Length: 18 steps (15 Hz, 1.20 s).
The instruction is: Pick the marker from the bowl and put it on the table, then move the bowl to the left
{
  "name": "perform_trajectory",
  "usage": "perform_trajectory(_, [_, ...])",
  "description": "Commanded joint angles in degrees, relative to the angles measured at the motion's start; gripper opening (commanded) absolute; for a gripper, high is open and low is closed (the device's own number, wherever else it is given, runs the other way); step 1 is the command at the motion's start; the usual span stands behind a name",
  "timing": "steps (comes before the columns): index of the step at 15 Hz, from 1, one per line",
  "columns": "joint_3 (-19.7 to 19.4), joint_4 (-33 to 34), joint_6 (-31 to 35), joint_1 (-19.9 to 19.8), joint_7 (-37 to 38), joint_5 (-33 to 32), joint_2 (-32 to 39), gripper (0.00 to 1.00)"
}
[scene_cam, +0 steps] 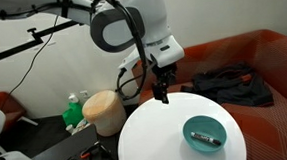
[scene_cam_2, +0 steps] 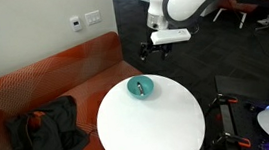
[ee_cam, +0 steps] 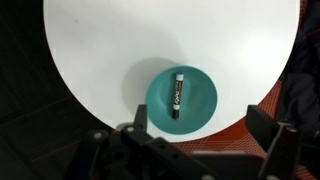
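Below the gripper (ee_cam: 200,115), its fingers spread wide and empty, the thin dark marker with a pale end (ee_cam: 179,93) lies in the round teal-blue bowl (ee_cam: 205,95) on the round white surface (ee_cam: 100,50), long axis square to the closing line, slightly off-centre.

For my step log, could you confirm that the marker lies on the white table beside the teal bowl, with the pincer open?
Not quite: the wrist view shows the marker inside the teal bowl, not beside it on the white table. The pincer is indeed open.
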Motion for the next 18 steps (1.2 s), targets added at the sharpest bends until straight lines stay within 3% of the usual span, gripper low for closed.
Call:
perform_trajectory(1, [-0.77,0.09,1.11,0.77,1.83,-1.8,0.95,1.0])
perform_trajectory(18, [-3.45,2.75,10.19,1.0,1.02,-0.18,14.93,1.0])
